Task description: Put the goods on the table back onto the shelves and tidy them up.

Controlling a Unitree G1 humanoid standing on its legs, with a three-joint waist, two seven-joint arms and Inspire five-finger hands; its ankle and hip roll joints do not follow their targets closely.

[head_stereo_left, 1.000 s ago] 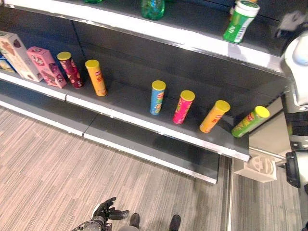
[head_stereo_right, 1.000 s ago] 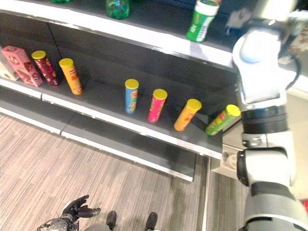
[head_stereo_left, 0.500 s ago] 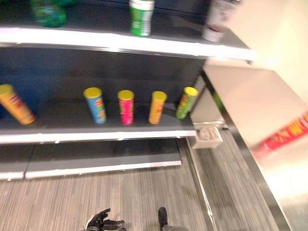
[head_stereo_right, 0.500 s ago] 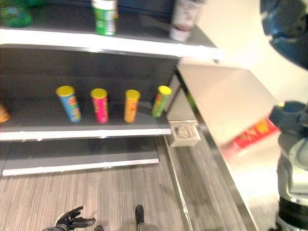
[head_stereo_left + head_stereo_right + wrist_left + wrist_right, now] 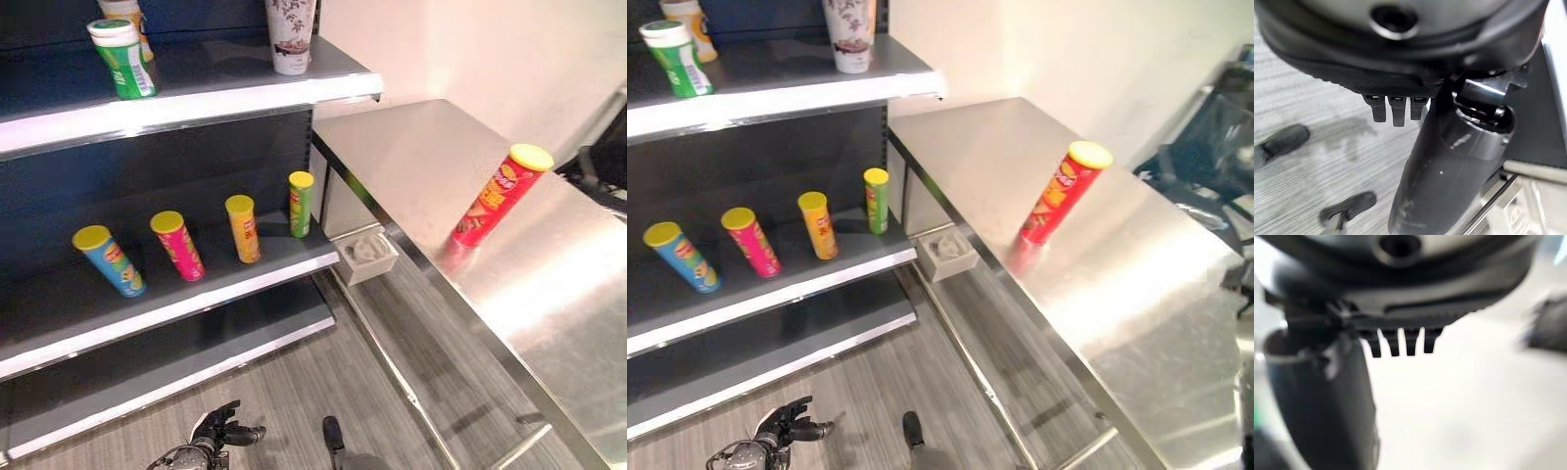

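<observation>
A tall red chip can [image 5: 498, 196] with a yellow lid stands upright on the steel table [image 5: 411, 157], away from both hands. My left hand [image 5: 217, 431] hangs low near the floor, fingers relaxed and spread, holding nothing; its wrist view shows the thumb [image 5: 1449, 161] and straight fingers [image 5: 1393, 107] over the grey floor. My right hand [image 5: 1327, 396] has straight fingers [image 5: 1400, 342] with nothing between them and the thumb. On the middle shelf [image 5: 225, 284] stand blue [image 5: 108, 260], pink [image 5: 177, 245], orange [image 5: 243, 228] and green [image 5: 301, 203] cans.
The upper shelf [image 5: 245, 93] carries a green-and-white canister [image 5: 122, 57] and a white patterned cup [image 5: 291, 34]. A small white box [image 5: 364, 255] sits at the corner where the shelf unit meets the table. Striped grey floor lies between me and the shelves.
The camera has swung to the right: the shelves have slid to the left and the steel table with the red can has come into view. My left hand hangs as before.
</observation>
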